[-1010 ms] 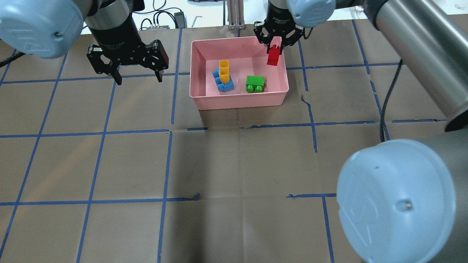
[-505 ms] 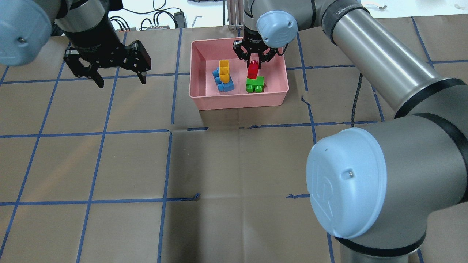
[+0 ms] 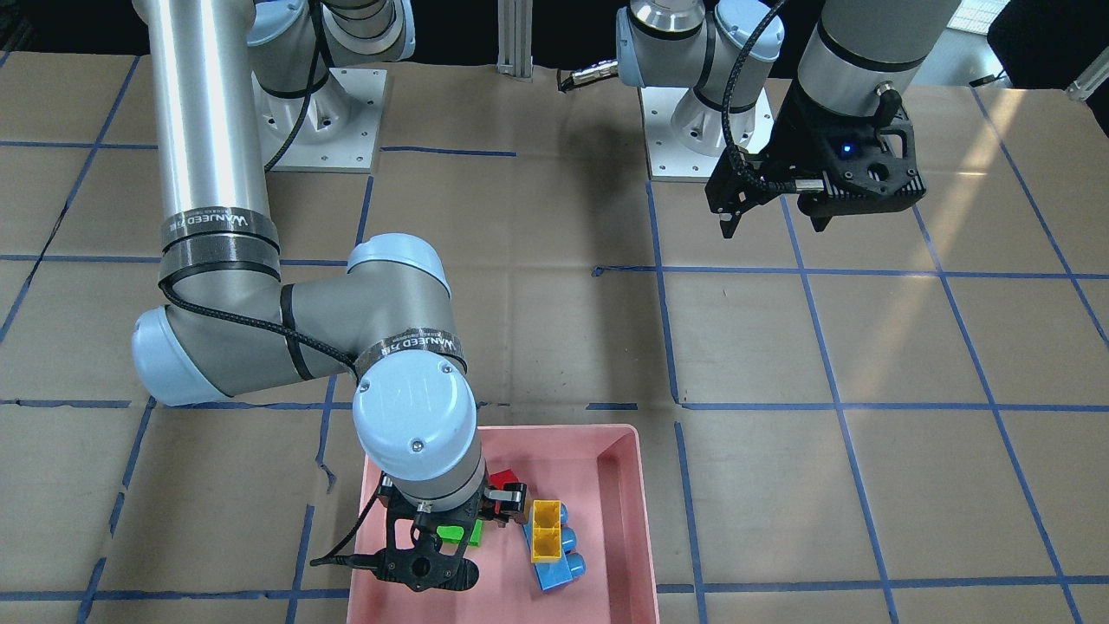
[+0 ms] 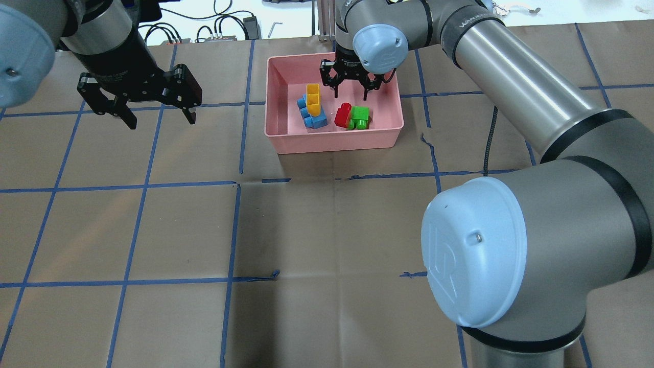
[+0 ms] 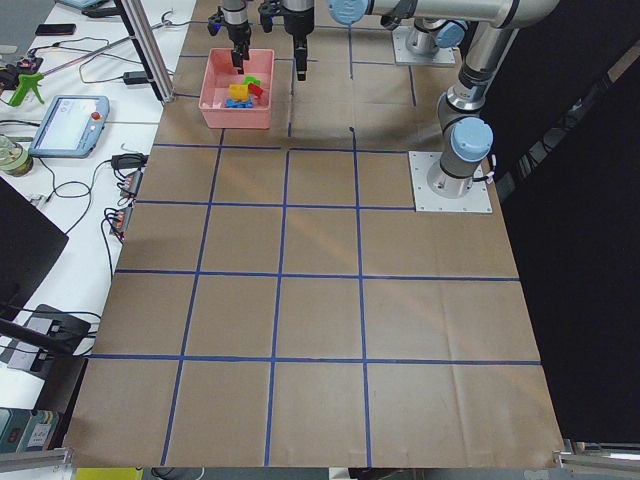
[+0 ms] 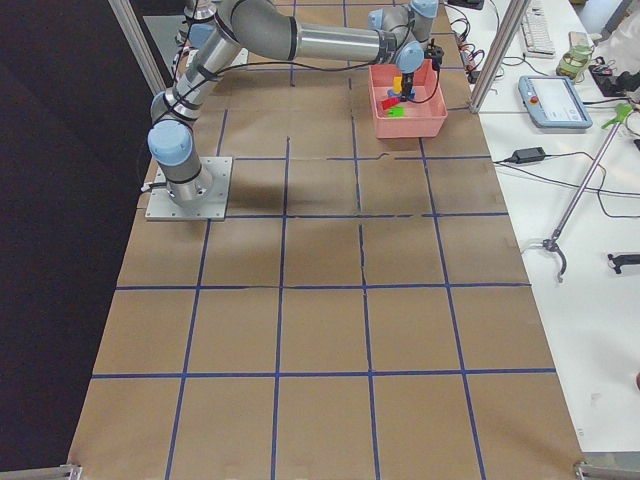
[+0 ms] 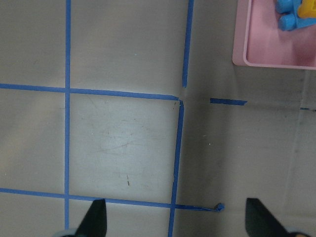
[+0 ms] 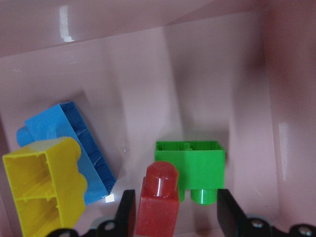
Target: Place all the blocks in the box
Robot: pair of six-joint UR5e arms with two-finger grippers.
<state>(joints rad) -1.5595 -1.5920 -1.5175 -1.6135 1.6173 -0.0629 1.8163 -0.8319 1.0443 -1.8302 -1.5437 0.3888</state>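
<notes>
We count all four in the pink box (image 4: 332, 143): red brick (image 4: 343, 114) touching the green brick (image 4: 359, 117), yellow brick (image 4: 313, 99) atop the blue brick (image 4: 311, 118). The right gripper (image 4: 351, 95) hangs just above, spread and empty (likewise the left gripper (image 4: 163, 122), well aside). We judge the task done.

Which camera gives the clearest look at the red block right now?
The right wrist-mounted view: the red block fills the foreground, beside the green block. Overhead shows it small but whole; front-facing only a sliver behind the right arm; side views a speck; left wrist nothing.
</notes>
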